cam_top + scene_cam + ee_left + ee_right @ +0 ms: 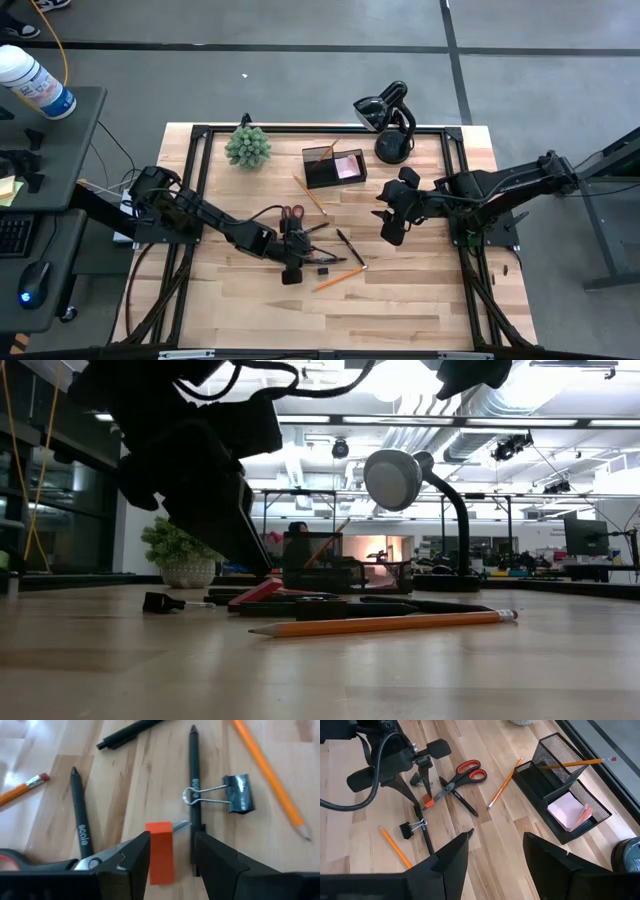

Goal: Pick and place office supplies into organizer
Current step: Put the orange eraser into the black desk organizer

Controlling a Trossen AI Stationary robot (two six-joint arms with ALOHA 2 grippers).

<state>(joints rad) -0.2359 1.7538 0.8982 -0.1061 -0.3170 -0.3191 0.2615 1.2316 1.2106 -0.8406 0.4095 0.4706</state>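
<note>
Left gripper (172, 852) low over wooden table (420, 300), jaws apart around small orange block (161, 851), beside red-handled scissors (455, 780), right gripper (495, 852) raised, jaws apart, empty.

- Scissors (30, 862): handles cut off at my left wrist view's edge.
- Organizer (330, 565): contents unreadable in the low view, to the right of my left arm.

Three orange pencils (504, 785) (one in the organizer (565, 795)), one scissors (455, 780), two binder clips (235, 793).
</note>
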